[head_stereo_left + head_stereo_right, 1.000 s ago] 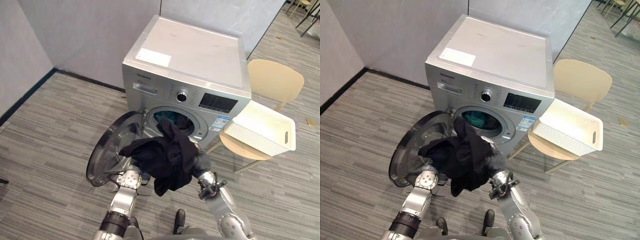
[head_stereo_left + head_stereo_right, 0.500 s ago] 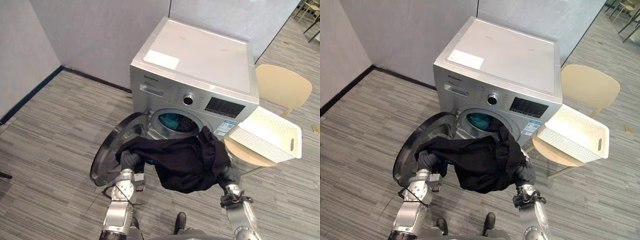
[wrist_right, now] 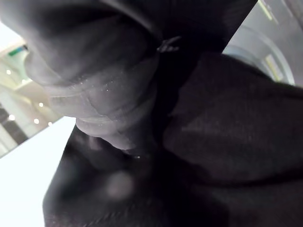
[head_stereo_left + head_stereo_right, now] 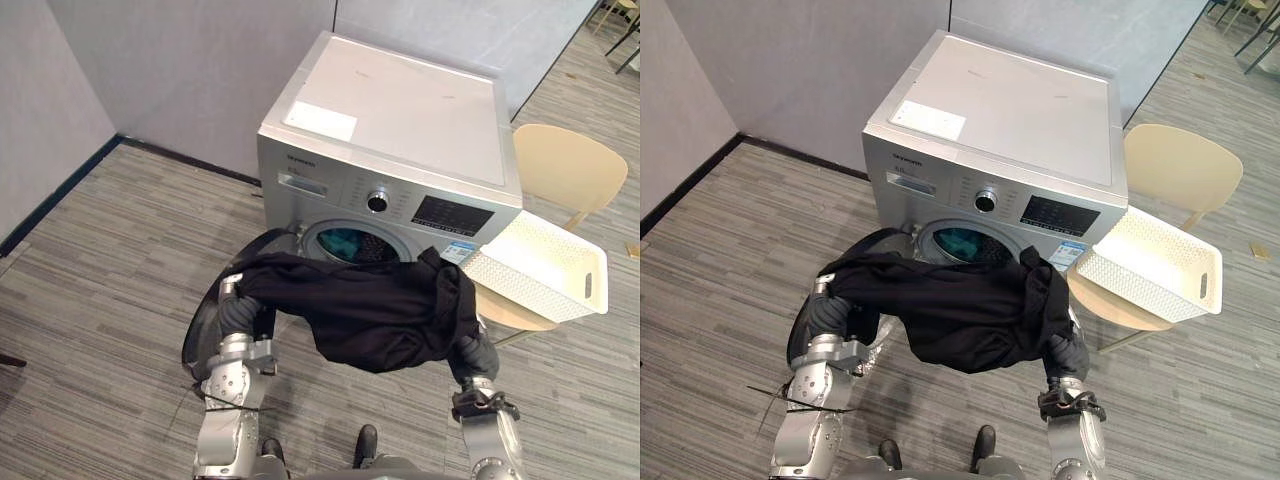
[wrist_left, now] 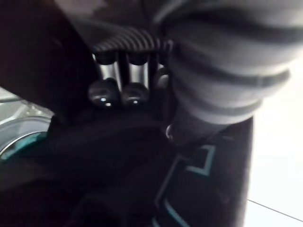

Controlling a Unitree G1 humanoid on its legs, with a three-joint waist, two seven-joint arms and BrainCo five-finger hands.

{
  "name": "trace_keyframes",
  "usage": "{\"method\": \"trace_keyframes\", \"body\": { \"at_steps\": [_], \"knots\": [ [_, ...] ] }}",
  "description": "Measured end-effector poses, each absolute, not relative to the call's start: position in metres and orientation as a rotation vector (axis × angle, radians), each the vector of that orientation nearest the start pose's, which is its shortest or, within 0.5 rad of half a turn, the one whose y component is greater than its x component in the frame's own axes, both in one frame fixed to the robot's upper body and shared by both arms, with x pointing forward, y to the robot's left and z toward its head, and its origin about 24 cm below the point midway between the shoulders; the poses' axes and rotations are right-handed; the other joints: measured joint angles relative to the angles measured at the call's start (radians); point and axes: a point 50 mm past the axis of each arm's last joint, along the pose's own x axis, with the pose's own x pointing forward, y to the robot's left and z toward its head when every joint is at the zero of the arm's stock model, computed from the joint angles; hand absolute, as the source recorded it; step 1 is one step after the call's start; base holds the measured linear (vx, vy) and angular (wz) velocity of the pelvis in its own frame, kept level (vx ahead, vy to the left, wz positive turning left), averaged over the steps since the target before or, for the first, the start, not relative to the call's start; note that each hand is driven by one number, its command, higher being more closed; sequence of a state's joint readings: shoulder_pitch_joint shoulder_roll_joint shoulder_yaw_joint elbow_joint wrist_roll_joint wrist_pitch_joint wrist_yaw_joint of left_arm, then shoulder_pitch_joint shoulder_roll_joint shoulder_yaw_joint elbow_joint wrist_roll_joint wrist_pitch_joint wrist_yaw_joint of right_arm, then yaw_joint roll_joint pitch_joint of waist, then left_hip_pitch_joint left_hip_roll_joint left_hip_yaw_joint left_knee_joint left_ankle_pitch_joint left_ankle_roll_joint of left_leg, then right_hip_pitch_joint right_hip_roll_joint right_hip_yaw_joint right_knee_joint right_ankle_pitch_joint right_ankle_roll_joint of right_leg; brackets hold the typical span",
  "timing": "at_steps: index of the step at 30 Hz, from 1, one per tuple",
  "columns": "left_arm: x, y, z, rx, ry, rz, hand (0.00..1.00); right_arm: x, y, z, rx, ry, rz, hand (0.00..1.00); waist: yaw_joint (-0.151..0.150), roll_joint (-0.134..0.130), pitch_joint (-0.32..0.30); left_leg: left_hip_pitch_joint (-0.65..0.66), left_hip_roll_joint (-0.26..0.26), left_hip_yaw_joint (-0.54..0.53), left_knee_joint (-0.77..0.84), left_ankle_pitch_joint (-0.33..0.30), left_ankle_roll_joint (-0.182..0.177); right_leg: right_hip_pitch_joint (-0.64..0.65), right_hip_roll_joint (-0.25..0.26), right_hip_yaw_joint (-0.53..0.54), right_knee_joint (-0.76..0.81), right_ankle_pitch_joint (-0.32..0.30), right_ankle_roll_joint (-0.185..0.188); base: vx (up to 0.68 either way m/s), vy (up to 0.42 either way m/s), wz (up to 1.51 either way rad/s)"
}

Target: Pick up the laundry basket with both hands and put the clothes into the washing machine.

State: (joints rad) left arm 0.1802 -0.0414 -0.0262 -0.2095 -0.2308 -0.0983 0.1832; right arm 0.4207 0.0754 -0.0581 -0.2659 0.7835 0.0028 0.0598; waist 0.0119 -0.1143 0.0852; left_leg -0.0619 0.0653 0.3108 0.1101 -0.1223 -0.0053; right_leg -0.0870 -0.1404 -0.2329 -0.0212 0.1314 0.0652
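From the head camera: a silver washing machine (image 4: 400,120) stands against a grey wall, its round door (image 4: 197,338) swung open toward the machine's left front. Something teal (image 4: 348,243) lies inside the drum. A black garment (image 4: 370,310) hangs stretched wide just in front of the opening, held up off the floor between both arms. The left robot hand (image 4: 238,308) is at the garment's end by the open door. The right robot hand (image 4: 474,352) is at the other end, below the machine's front right corner. A white laundry basket (image 4: 512,276) sits on a beige chair (image 4: 565,165) just beside the machine's right side.

From the left wrist camera: silver fingers (image 5: 105,90) with dark tips curl down into the black cloth, gripping it. The cloth carries a thin teal outline. A curve of the machine's drum opening shows past the cloth.

From the right wrist camera: the dark ribbed cover runs into folds of the black garment, with the machine's front showing beyond. The right robot hand is buried in the cloth; I cannot tell whether it is clenched or spread.
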Motion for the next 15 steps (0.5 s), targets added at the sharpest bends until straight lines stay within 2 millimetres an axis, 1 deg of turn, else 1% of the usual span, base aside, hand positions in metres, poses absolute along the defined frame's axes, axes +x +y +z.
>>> {"method": "trace_keyframes", "body": {
  "at_steps": [2, 5, 7, 13, 15],
  "knots": [
    [0.217, 0.16, 0.057, -0.292, -0.115, 0.235, 1.0, 0.166, -0.182, 0.017, 0.808, 0.038, -0.224, 0.0, 0.001, 0.005, 0.003, 0.004, -0.001, -0.004, -0.002, 0.0, 0.0, 0.006, 0.0, -0.003, 0.0, 0.0, 0.0, 0.0, 0.008, 0.05],
    [0.213, 0.166, 0.059, -0.33, -0.129, 0.285, 1.0, 0.162, -0.196, 0.017, 0.774, 0.024, -0.304, 0.0, -0.001, 0.014, 0.009, 0.014, -0.001, -0.004, -0.005, -0.001, 0.001, 0.014, 0.0, -0.004, -0.001, 0.0, 0.0, 0.0, 0.0, 0.0],
    [0.212, 0.174, 0.061, -0.344, -0.144, 0.328, 1.0, 0.157, -0.21, 0.017, 0.751, -0.004, -0.375, 0.0, -0.002, 0.021, 0.014, 0.014, -0.002, -0.003, -0.005, -0.001, 0.001, 0.014, 0.0, -0.002, -0.001, 0.0, 0.0, 0.0, 0.0, 0.0],
    [0.209, 0.183, 0.067, -0.368, -0.184, 0.386, 1.0, 0.15, -0.231, 0.014, 0.711, -0.026, -0.5, 0.0, -0.008, 0.023, 0.015, 0.021, -0.002, 0.01, -0.006, -0.003, 0.001, 0.014, 0.0, 0.012, -0.002, 0.0, 0.0, -0.03, -0.004, -0.06],
    [0.207, 0.191, 0.069, -0.363, -0.199, 0.427, 1.0, 0.147, -0.241, 0.013, 0.681, -0.031, -0.557, 0.0, -0.019, 0.025, 0.016, 0.027, -0.002, 0.023, -0.005, -0.012, -0.004, 0.013, 0.0, 0.021, -0.002, 0.0, 0.0, -0.04, -0.002, -0.16]
  ]
}}
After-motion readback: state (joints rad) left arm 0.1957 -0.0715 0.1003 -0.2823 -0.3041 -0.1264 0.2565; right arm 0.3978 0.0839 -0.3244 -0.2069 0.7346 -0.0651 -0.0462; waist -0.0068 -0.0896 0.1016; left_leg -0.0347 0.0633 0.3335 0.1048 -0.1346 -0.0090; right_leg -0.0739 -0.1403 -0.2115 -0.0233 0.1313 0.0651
